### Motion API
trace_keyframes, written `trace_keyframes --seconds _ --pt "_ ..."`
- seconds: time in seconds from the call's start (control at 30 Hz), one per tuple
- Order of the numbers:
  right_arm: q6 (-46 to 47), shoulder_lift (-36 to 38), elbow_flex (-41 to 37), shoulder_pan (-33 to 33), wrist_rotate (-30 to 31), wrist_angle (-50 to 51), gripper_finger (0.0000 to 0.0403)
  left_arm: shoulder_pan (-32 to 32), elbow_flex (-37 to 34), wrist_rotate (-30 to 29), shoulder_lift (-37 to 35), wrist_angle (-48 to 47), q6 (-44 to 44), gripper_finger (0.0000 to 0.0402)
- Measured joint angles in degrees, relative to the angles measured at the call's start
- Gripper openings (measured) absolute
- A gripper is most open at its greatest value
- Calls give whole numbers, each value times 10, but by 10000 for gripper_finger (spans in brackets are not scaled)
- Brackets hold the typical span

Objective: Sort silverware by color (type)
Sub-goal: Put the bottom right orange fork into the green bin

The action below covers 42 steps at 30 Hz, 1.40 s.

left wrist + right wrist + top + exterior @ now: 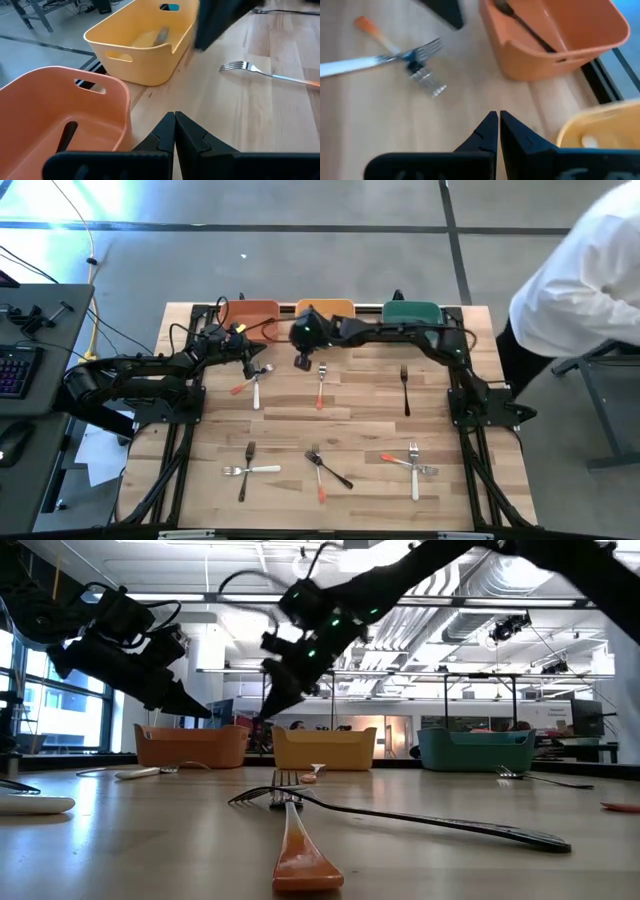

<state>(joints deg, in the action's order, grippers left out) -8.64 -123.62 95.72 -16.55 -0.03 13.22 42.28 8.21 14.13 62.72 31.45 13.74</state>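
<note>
Forks lie scattered on the wooden table: a white one crossing a red-handled one (254,384), (400,55), a red-handled fork (321,385), (250,68), a dark fork (405,390), and three crossed pairs near the near edge (247,469), (325,469), (412,463). The orange bin (257,312) holds a dark fork (525,27), (65,136). The yellow bin (325,310) holds a pale fork (161,34). My left gripper (258,360), (175,120) is shut and empty, hovering before the orange bin. My right gripper (302,361), (498,120) is shut and empty, before the yellow bin.
A green bin (412,312) stands right of the yellow one at the far edge. The two grippers (190,705), (270,705) hang close together above the table. A person in a white top (580,270) stands beyond the table's right far corner. A keyboard desk (30,360) is on the left.
</note>
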Motion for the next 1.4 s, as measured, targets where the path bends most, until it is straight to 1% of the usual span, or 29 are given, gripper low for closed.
trace_keyframes --seconds 0.13,0.27,0.4,0.53,0.6,0.67,0.8,0.87,0.97,1.1,1.2,1.3,1.4 --pt "23 88 -116 22 1 -48 0 0 0 0 1 1 0 0" --pt "43 179 -219 49 27 -44 0 0 0 0 1 1 0 0" --pt "69 257 -287 89 46 27 0 0 0 0 1 1 -1 0" --pt "110 304 -303 154 94 149 0 0 0 0 1 1 -2 0" --pt "141 316 -303 188 110 215 0 0 0 0 1 1 -6 0" --pt "182 321 -303 219 106 263 0 0 0 0 1 1 -10 0" --pt "304 324 -302 279 63 362 5 0 0 1 2 1 -12 0" --pt "354 324 -302 309 55 399 17 0 0 1 2 1 -12 0" --pt "413 324 -302 351 54 422 49 0 0 1 2 1 -13 0" --pt "492 324 -302 399 31 431 107 0 0 1 2 0 -13 0" --pt "536 322 -302 428 28 434 143 0 0 1 2 0 -14 0" --pt "551 310 -302 447 26 433 160 0 0 1 2 -1 -17 0" --pt "554 287 -302 453 -2 433 161 0 0 1 2 -4 -17 0"
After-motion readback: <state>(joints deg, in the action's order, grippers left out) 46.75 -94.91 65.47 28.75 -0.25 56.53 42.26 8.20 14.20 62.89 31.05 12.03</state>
